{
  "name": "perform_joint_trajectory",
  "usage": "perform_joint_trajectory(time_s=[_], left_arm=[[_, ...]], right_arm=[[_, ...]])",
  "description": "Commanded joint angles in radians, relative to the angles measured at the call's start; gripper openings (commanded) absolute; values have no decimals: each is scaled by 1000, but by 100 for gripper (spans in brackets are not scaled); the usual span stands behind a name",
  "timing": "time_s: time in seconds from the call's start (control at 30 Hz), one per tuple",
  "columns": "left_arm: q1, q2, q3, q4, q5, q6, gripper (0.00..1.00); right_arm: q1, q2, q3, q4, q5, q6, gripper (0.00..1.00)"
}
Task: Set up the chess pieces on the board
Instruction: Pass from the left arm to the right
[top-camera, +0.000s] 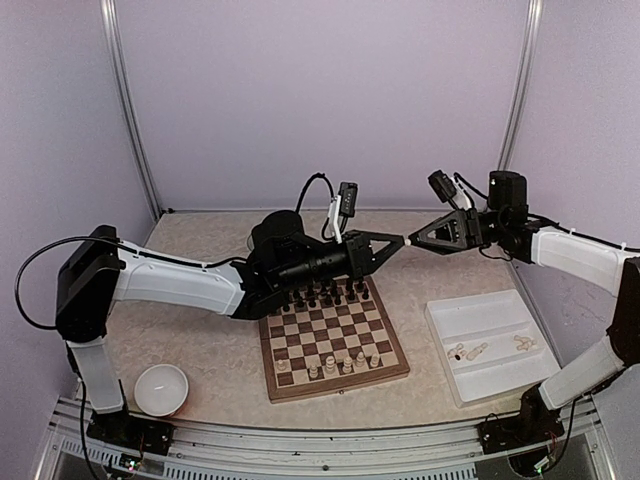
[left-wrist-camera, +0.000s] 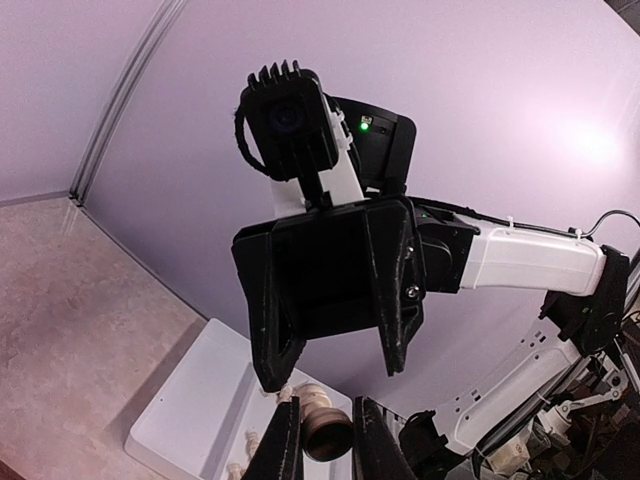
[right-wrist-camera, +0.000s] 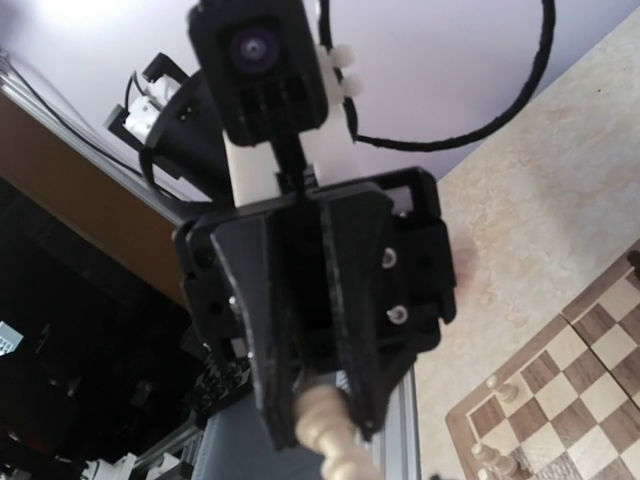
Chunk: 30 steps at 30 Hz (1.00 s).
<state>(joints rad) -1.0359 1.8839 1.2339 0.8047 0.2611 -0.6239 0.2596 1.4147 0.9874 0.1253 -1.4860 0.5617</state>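
Above the table's right middle my two grippers meet tip to tip. The left gripper (top-camera: 398, 242) (left-wrist-camera: 325, 405) is shut on the lower stem of a cream chess piece (top-camera: 406, 241) (left-wrist-camera: 330, 428) (right-wrist-camera: 335, 440), held lying level. My right gripper (top-camera: 413, 241) (left-wrist-camera: 335, 375) faces it with its jaws spread about the piece's head; one tip is at the head, the other stands off. The board (top-camera: 340, 387) (right-wrist-camera: 560, 400) lies below, with several cream pieces (top-camera: 330, 365) on its near rows. More cream pieces (top-camera: 470, 351) lie in the tray.
Dark chessmen (top-camera: 325, 295) fill the board's far rows. A white tray (top-camera: 480, 320) sits right of the board. A white bowl (top-camera: 161, 388) stands near the left arm's base. Purple walls close in the back and sides.
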Motion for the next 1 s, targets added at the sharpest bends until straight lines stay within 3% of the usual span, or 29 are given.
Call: perform_joint_trajectory(time_s=[0.0,0.57,0.83,0.9,0.97], left_arm=[[-9,18,39,22,-4,18,8],[-7,71,92,1,-8,5,8],[-7,91,105,-9,-2,-2,9],[-7,89,105,-20,-5,1,12],[-6,79,104,-50,-18,18,25]], right_arm=[[10,17,1,22,-14,1,42],[29,6,-3,42,-22,1,22],[27,1,1,49,-24,-15,7],[20,6,14,30,-22,-43,4],[6,13,46,-64,-15,-120,1]])
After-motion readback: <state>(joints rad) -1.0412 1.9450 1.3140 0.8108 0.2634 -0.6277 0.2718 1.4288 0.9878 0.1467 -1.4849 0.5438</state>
